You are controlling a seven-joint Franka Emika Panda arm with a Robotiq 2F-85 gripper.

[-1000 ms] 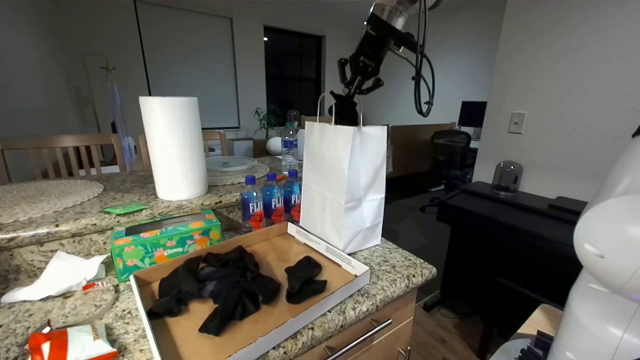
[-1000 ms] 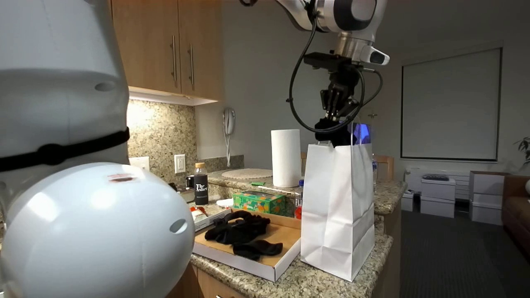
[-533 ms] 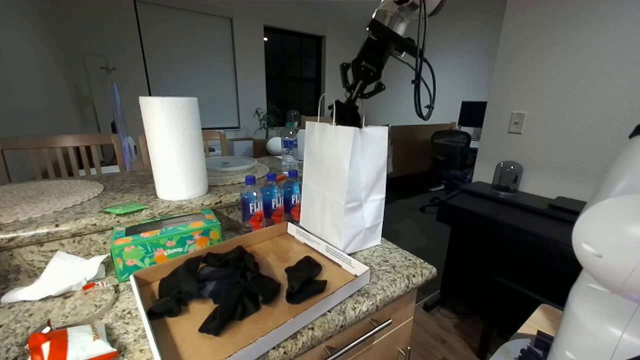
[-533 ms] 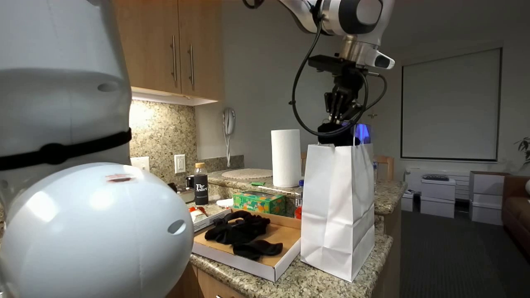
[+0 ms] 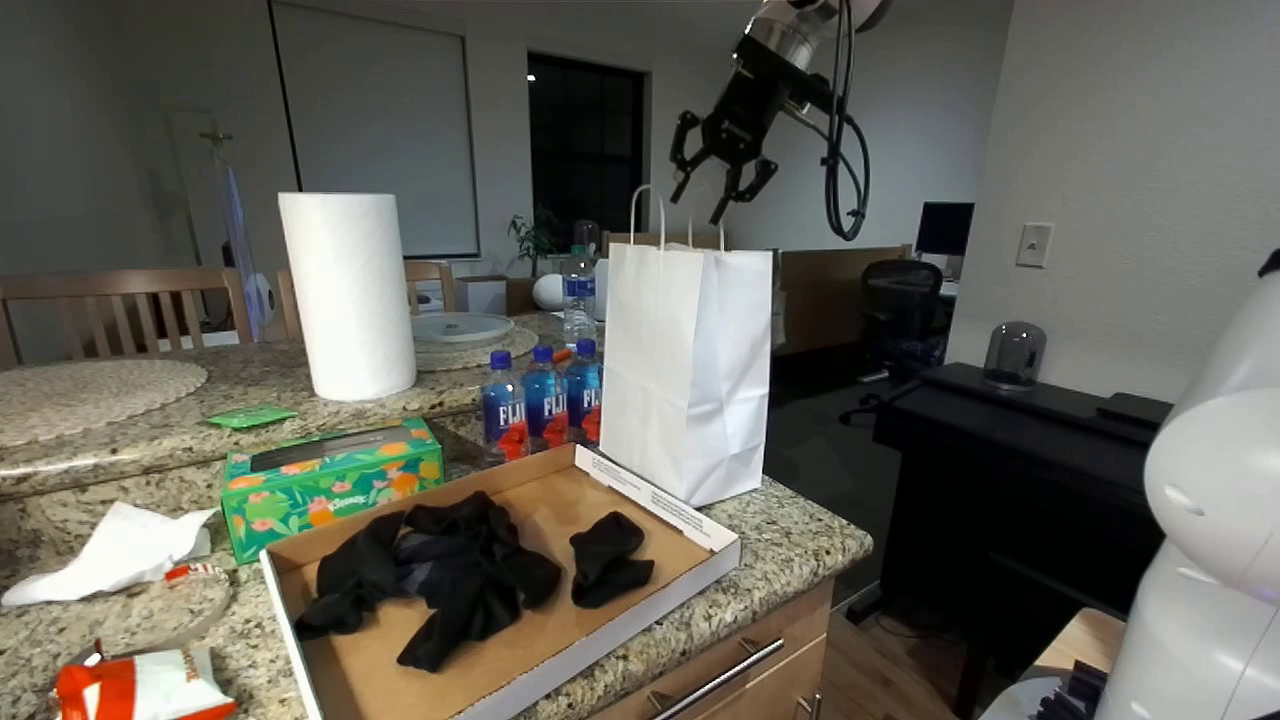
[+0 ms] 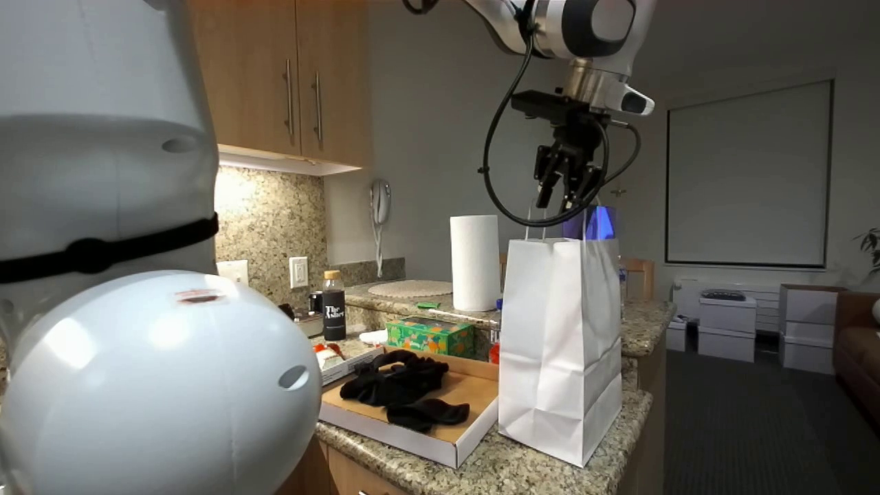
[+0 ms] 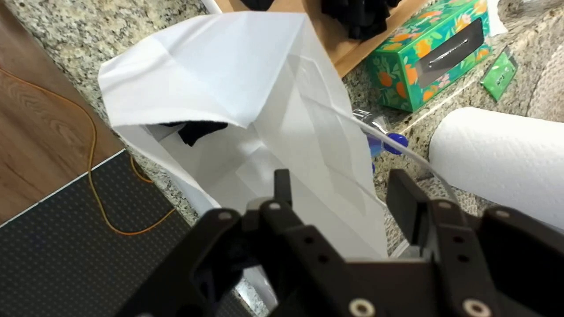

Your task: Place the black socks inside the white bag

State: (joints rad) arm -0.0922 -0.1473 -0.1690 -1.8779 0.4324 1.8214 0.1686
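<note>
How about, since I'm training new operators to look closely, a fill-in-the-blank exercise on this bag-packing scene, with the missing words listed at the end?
1. The tool hangs above the white bag with its jaws ____, gripping nothing.
2. In the wrist view, the cloth visible inside the white bag is coloured ____.
3. The tissue box carries a flowery pattern on a ____ background.
4. In an exterior view, the blue-capped bottles beside the white bag number ____.

Missing words: open; black; green; three.
</note>
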